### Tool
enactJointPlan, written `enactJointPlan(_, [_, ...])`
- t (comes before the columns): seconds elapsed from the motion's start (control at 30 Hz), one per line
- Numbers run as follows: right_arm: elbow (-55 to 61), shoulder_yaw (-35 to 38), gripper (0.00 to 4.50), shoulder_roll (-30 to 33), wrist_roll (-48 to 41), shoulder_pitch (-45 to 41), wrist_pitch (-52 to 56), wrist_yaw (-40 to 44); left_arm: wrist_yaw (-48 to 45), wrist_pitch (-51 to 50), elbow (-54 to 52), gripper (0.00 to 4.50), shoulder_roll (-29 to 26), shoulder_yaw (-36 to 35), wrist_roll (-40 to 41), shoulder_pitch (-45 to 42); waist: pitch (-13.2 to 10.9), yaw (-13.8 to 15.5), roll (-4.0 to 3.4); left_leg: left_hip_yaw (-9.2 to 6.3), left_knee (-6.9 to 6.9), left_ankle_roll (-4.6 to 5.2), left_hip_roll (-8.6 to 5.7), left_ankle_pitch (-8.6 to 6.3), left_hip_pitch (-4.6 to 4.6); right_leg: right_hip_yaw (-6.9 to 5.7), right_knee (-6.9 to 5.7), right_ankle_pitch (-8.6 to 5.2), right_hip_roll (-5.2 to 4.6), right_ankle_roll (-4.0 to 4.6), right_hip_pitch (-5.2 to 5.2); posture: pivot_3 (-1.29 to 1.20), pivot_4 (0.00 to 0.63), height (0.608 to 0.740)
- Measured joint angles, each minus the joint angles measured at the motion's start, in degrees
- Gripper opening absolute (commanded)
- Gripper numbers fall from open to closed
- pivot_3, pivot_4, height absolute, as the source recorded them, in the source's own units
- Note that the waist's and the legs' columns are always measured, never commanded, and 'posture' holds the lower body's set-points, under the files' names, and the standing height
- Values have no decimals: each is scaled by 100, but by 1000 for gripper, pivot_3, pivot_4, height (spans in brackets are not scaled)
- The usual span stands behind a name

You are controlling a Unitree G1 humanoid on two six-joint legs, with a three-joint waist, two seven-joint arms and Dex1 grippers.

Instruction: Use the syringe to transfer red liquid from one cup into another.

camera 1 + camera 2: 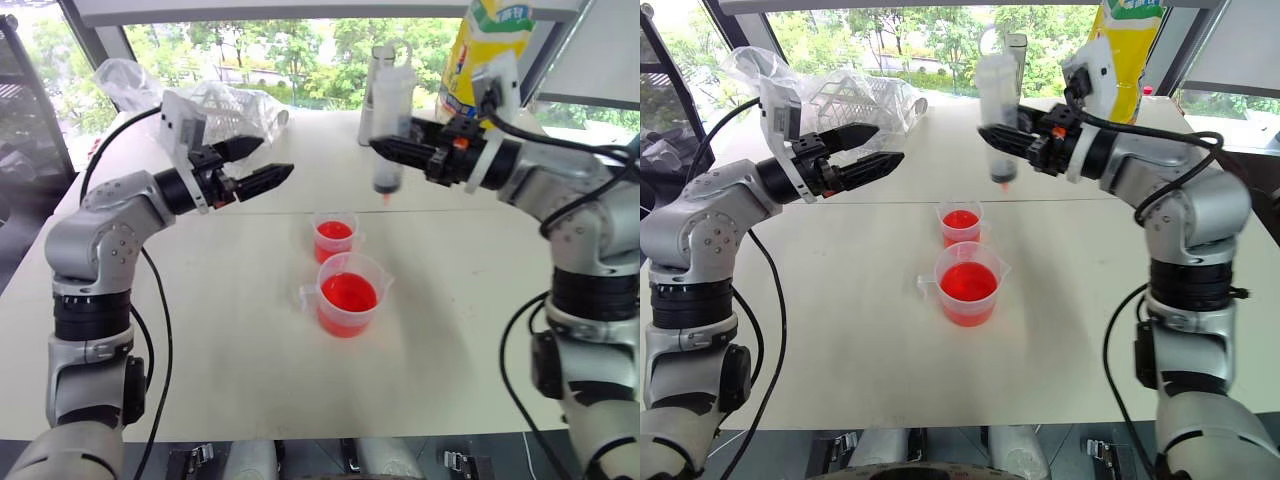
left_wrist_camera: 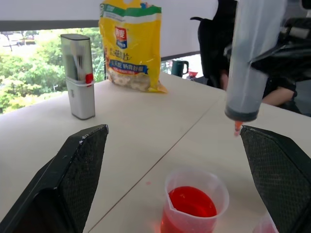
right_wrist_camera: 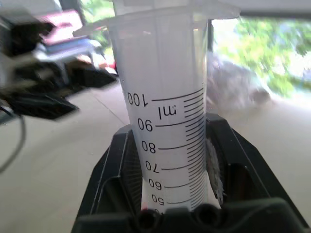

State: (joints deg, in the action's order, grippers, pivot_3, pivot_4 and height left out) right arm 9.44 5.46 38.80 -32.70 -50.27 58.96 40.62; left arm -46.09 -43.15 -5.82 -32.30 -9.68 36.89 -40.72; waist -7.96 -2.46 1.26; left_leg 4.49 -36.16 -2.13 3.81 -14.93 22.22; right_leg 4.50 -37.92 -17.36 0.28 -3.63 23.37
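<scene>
- We see the right pincer (image 1: 400, 152) clamped on the barrel of the syringe (image 1: 388, 130), which hangs upright with its reddish tip pointing down, above the bench (image 1: 230, 340) and clear of both cups.
- Gripped around the barrel, the plunger end stays free at the top; we judge this leaves it reachable for a push.
- The left pincer (image 1: 255, 165) stands wide and holds nothing, hovering well apart from the syringe, level with it on the other side of the cups.
- The handled cup (image 1: 348, 294) sits nearest us, with red liquid (image 1: 348, 292) filling much of it; the small cup (image 1: 334, 234) stands just behind it, also holding red liquid.
- The syringe tip hangs a little behind and to the right of the small cup, not over its mouth.
- The barrel looks clear, so we judge little or no liquid remains inside.
- A grey upright tube (image 2: 79, 76) and a yellow bag (image 2: 130, 44) stand further back, out of the way.
</scene>
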Motion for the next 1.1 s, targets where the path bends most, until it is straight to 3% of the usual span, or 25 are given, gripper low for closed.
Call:
enactJointPlan(0.13, [-369, -345, 1402, 510, 99, -470, 1191, -227, -4, -1, -93, 4444, 26, 127, 0, 122, 0, -16, 0, 2, 3, 1, 0, 0, -2, 6, 2, -1, 5, 1, 4, 0, 150, 740])
enactJointPlan(0.23, [-779, -1046, 1402, 745, 273, -872, 2069, -313, -9, 2, -162, 4444, 75, 224, 0, 231, 0, -14, 0, 1, 7, 1, 0, 0, -1, 7, 4, -1, 7, 3, 6, 0, 150, 740])
enactJointPlan(0.4, [-1615, -1949, 1402, 745, 293, -1142, 3148, -320, -199, 45, -530, 4444, -120, 238, -3, 611, 0, -18, -1, 6, 10, 2, 1, -1, 10, 10, 13, -1, 4, 3, 16, 0, 150, 740])
enactJointPlan(0.6, [-2124, -2960, 1402, 867, 222, -1254, 3318, -300, -399, 81, -1035, 4444, -452, 221, 61, 1179, 0, -5, 0, 2, 11, 3, 1, -2, 16, 6, 25, -1, 3, 2, 14, 0, 150, 740])
enactJointPlan(0.97, [-2569, -3068, 1402, 354, 255, -893, 3320, -717, -373, -48, -1437, 4444, -585, 218, 343, 1356, 0, -16, -1, -1, 12, 4, -1, -2, 15, 2, 27, 0, 9, 1, 12, 0, 150, 740])
enactJointPlan(1.1, [-2714, -2929, 3328, 280, 367, -849, 3321, -844, -391, -148, -1579, 4500, -656, 219, 446, 1439, 0, -9, 0, -1, 10, 4, 0, -2, 15, 2, 27, 0, 8, 1, 11, 0, 150, 740])
